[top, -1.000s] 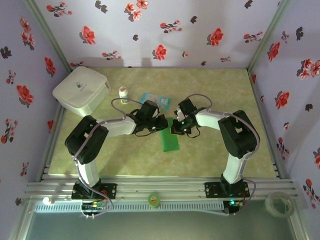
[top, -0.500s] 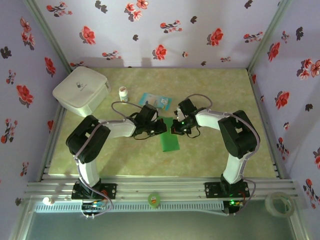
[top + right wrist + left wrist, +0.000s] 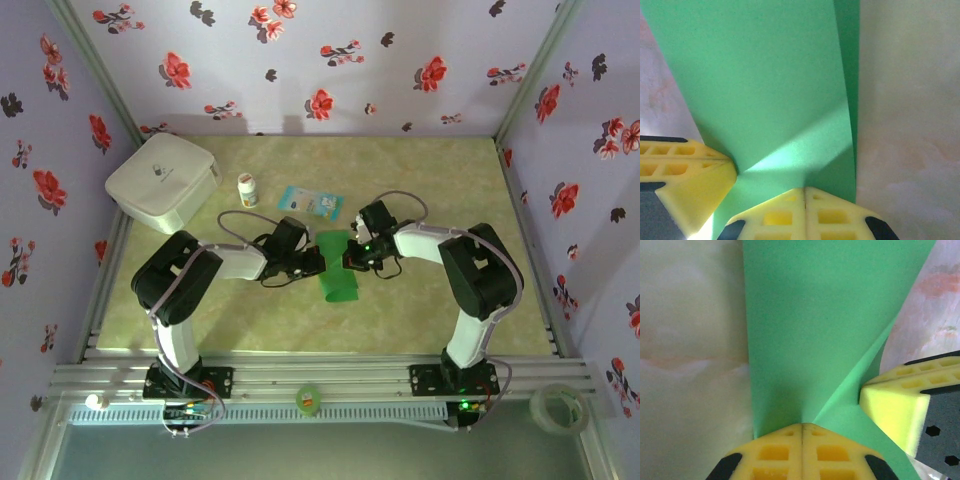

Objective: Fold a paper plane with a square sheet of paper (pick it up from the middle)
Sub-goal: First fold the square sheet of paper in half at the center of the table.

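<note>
The sheet of paper (image 3: pixel 337 272) is a plain bright green with no print, a shade darker where one layer shadows another. Up close, the left gripper (image 3: pixel 802 432) and the right gripper (image 3: pixel 805 196) both have bright yellow pads moulded in a grid, backed with black. The arms (image 3: pixel 470 270) are black with pale grey-white links. The table (image 3: pixel 430 310) is a washed-out yellow-green, marbled with faint peach streaks. The walls (image 3: pixel 350 50) are lilac, scattered with red flowers and dark sprigs. The box (image 3: pixel 162 182) is white, the packet (image 3: pixel 310 202) blue and white, the little bottle (image 3: pixel 246 188) mostly white. A roll of tape (image 3: pixel 308 398) on the grey front rail is green.
</note>
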You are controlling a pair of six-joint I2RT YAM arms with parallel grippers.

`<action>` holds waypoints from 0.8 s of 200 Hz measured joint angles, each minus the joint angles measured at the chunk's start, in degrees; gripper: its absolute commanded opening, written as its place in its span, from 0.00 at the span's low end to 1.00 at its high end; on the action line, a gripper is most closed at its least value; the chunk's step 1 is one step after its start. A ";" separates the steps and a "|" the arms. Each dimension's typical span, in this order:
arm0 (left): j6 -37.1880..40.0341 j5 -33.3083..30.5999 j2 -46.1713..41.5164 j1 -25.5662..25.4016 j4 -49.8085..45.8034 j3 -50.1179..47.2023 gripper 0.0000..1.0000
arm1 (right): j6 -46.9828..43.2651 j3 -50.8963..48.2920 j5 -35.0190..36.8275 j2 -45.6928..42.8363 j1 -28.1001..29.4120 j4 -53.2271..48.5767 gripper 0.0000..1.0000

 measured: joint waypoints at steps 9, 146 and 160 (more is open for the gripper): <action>-0.09 -0.15 -0.31 0.00 -0.44 0.00 0.00 | 0.13 -0.13 0.02 -0.11 0.00 0.20 0.00; -6.67 2.80 -2.08 -2.43 -2.80 -1.68 0.00 | 0.37 -1.07 0.31 -0.66 0.00 1.27 0.00; -6.25 2.91 -2.05 -2.38 -1.03 -2.91 0.00 | 0.74 -1.22 0.35 -0.74 0.00 1.49 0.00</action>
